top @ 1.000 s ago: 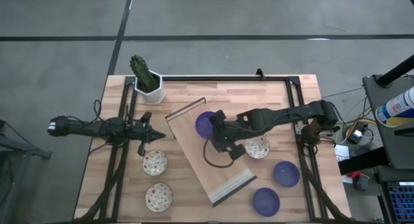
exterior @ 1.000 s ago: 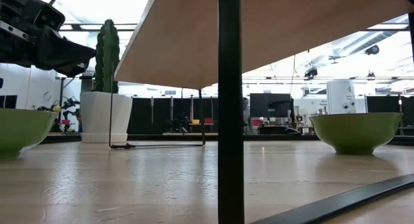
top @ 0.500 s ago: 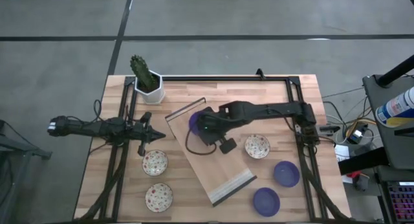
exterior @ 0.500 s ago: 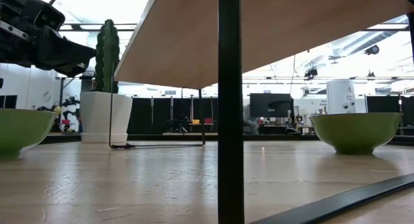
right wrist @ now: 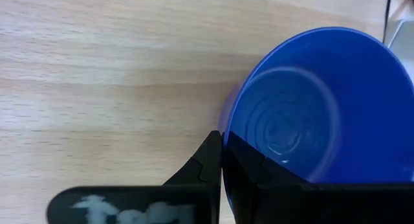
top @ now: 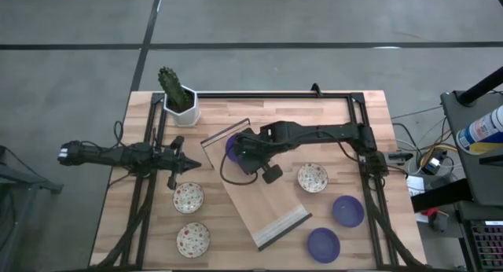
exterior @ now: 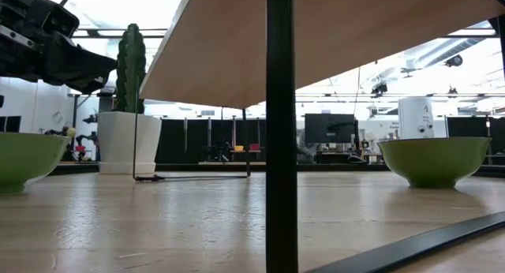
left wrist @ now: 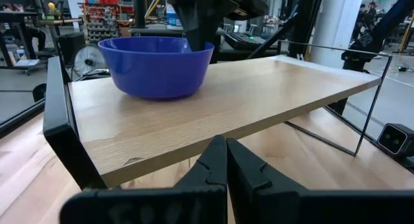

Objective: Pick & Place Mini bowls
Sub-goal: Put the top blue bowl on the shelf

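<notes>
One cobalt blue mini bowl [top: 229, 145] [left wrist: 158, 65] sits on a raised wooden board [top: 267, 201] at its far-left end. My right gripper [top: 245, 150] [right wrist: 222, 146] is shut on this bowl [right wrist: 310, 107]. Three white speckled bowls [top: 189, 196] [top: 192, 239] [top: 313, 178] and two more blue bowls [top: 347, 211] [top: 323, 243] rest on the table. My left gripper [top: 179, 163] [left wrist: 226, 156] is shut and waits low at the table's left side, pointing at the board. My right gripper pinches the blue bowl's rim [right wrist: 226, 123] on the side toward the table's right, one finger inside the bowl and one outside. The fingers [left wrist: 197, 26] come down from above, slanting in from the right. The bowl stands upright with its base on the board [left wrist: 213, 101].
A cactus in a white hexagonal pot [top: 179, 99] stands at the table's far-left corner. A black frame [top: 361, 146] runs around the table's working area. The board stands on thin black legs [exterior: 282, 147]. A whitish-grey strip lies along the board's near end [top: 279, 221].
My right arm has reached toward the table's left and slightly toward the far edge. The blue bowl has moved with it along the board, toward the board's far-left end. The white speckled bowl on the right, which the arm partly hid, now shows in full.
</notes>
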Motion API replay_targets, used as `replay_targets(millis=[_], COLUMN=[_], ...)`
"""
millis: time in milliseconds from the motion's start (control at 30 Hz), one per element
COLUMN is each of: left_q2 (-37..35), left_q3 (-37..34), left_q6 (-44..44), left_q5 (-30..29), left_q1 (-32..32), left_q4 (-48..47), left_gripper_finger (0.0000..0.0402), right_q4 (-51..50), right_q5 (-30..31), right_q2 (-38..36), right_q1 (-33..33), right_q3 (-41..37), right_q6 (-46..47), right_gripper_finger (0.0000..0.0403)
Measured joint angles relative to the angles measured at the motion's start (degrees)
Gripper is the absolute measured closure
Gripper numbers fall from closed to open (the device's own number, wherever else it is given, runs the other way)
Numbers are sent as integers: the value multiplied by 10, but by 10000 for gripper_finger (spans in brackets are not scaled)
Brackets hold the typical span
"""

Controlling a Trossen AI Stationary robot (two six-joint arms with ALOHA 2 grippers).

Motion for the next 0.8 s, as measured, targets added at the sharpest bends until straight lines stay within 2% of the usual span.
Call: replay_targets(millis=[500, 800], left_q2=[0, 0], left_q3=[0, 0], left_q6=[0, 0], left_q5=[0, 0], left_q1=[0, 0], left_q4=[0, 0], left_gripper_finger=[402, 402], right_q4=[7, 24], right_q5=[0, 2], right_q2=[0, 0], right_q1=[1, 1], right_q3=[-1, -1], right_q6=[-14, -15], right_gripper_finger=[391, 338])
